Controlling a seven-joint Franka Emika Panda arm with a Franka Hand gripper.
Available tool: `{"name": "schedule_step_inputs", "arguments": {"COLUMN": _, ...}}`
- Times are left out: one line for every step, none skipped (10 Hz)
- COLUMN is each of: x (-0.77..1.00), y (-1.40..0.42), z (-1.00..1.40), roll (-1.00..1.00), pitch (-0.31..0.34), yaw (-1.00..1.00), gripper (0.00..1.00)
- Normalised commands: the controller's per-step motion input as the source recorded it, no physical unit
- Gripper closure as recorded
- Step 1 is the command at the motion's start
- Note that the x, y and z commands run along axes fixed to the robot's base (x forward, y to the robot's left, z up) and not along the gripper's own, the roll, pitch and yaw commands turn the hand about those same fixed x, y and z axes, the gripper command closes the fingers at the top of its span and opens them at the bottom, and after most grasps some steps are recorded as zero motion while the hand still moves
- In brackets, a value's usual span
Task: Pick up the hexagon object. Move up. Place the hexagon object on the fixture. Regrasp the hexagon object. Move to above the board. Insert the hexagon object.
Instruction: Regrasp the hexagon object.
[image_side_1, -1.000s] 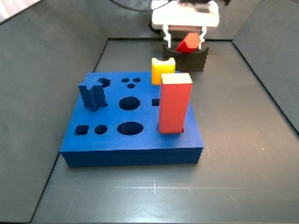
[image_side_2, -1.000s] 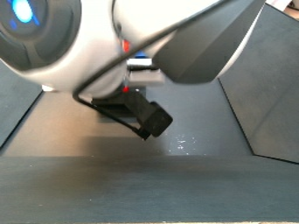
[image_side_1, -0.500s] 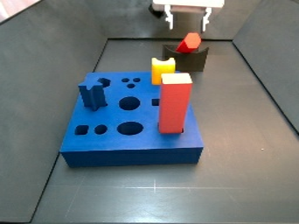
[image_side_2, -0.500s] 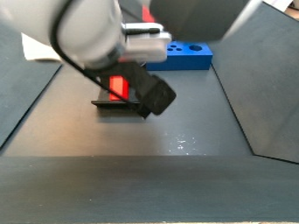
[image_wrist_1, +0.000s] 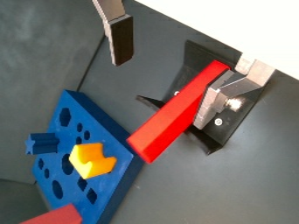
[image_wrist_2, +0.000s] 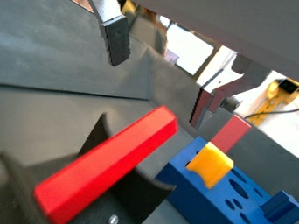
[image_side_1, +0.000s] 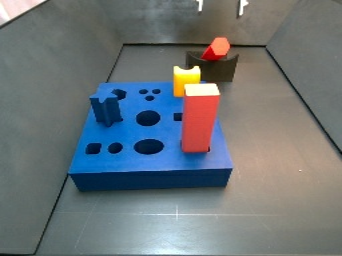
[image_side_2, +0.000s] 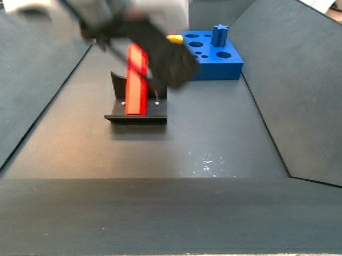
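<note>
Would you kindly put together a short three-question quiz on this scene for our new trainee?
1. True or false: the gripper is closed on the hexagon object.
2. What does the hexagon object rest on? A) the board B) the fixture C) the floor
3. Fill in: the tall red block with the cream top stands on the ____.

Key:
1. False; the fingers hang apart above the bar, touching nothing.
2. B; it leans in the fixture.
3. Board.

Silver-fingered, dark-padded end effector (image_wrist_1: 176, 66)
</note>
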Motion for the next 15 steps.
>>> {"name": "schedule_step_inputs", "arguments": {"x": -0.05, "y": -1.00, "z": 0.75, "roll": 1.00, "pitch": 0.017, "yaw": 0.00, "gripper": 0.00}}
{"name": "schedule_step_inputs", "arguments": {"x": -0.06, "y": -1.00, "z": 0.70, "roll": 1.00, "pitch": 0.012, "yaw": 0.00, "gripper": 0.00}}
{"name": "schedule_step_inputs", "arguments": {"x": -0.06, "y": -1.00, "z": 0.63, "roll": 1.00, "pitch": 0.010, "yaw": 0.00, "gripper": 0.00}}
{"name": "schedule_step_inputs", "arguments": {"x": -0.06, "y": -1.00, "z": 0.51, "roll": 1.00, "pitch": 0.006, "yaw": 0.01, "gripper": 0.00}}
{"name": "schedule_step_inputs", "arguments": {"x": -0.06, "y": -1.00, "z": 0.40, "roll": 1.00, "pitch": 0.004, "yaw": 0.01, "gripper": 0.00}}
{"name": "schedule_step_inputs", "arguments": {"x": -0.05, "y": -0.82, "z": 0.25, "roll": 1.00, "pitch": -0.001, "yaw": 0.01, "gripper": 0.00}}
{"name": "schedule_step_inputs", "arguments": {"x": -0.04, "y": -0.64, "z": 0.16, "roll": 1.00, "pitch": -0.004, "yaw": 0.01, "gripper": 0.00}}
{"name": "schedule_step_inputs", "arguments": {"x": -0.03, "y": -0.46, "z": 0.09, "roll": 1.00, "pitch": -0.008, "yaw": 0.01, "gripper": 0.00}}
{"name": "schedule_step_inputs", "arguments": {"x": -0.03, "y": -0.21, "z": 0.04, "roll": 1.00, "pitch": -0.014, "yaw": 0.01, "gripper": 0.00}}
{"name": "schedule_step_inputs", "arguments": {"x": -0.03, "y": -0.04, "z": 0.03, "roll": 1.00, "pitch": -0.019, "yaw": 0.01, "gripper": 0.00}}
{"name": "schedule_step_inputs", "arguments": {"x": -0.02, "y": 0.00, "z": 0.02, "roll": 1.00, "pitch": -0.022, "yaw": 0.01, "gripper": 0.00}}
{"name": "schedule_step_inputs", "arguments": {"x": -0.02, "y": -0.03, "z": 0.01, "roll": 1.00, "pitch": -0.025, "yaw": 0.01, "gripper": 0.00}}
{"name": "schedule_step_inputs", "arguments": {"x": -0.01, "y": -0.02, "z": 0.01, "roll": 1.00, "pitch": -0.025, "yaw": 0.01, "gripper": 0.00}}
{"name": "schedule_step_inputs", "arguments": {"x": -0.01, "y": -0.01, "z": 0.01, "roll": 1.00, "pitch": -0.021, "yaw": 0.01, "gripper": 0.00}}
{"name": "schedule_step_inputs", "arguments": {"x": 0.00, "y": -0.02, "z": 0.02, "roll": 1.00, "pitch": -0.016, "yaw": 0.02, "gripper": 0.00}}
